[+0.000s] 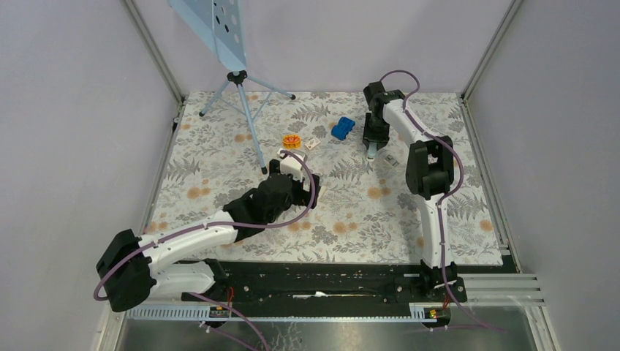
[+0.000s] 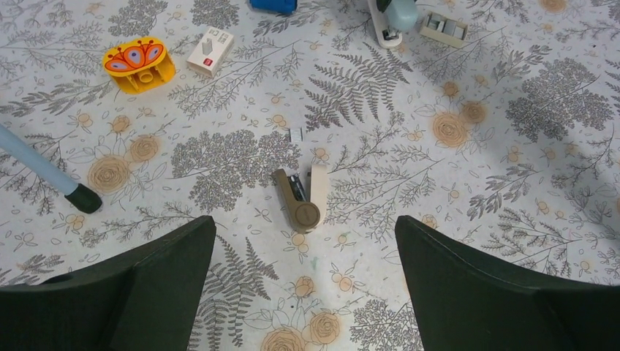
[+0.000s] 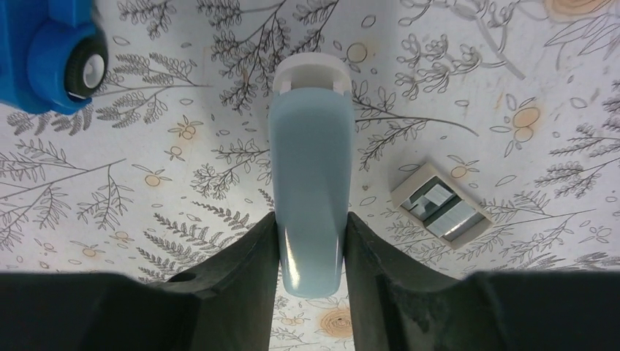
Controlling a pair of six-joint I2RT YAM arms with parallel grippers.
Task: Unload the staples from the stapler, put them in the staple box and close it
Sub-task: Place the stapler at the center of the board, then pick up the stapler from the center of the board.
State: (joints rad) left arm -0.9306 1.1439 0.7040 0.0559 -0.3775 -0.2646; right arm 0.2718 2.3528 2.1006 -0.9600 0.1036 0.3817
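Clamping the blue stapler [image 3: 307, 168], white nose pointing straight ahead, is the right end effector [image 3: 311, 223]; left end effector [image 2: 305, 225] gapes.

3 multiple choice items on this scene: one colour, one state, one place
1. What colour is the stapler in the right gripper? A) tan B) orange C) light blue
2. How is the left gripper? A) shut tight B) open, empty C) gripping something
3. Where do the staples lie? A) on the cloth, just past the tan stapler's open end B) in the left gripper C) in the right gripper
Answers: C, pale blue body in its grip; B, jaws wide apart, nothing between; A, the strip lies bare on the cloth.
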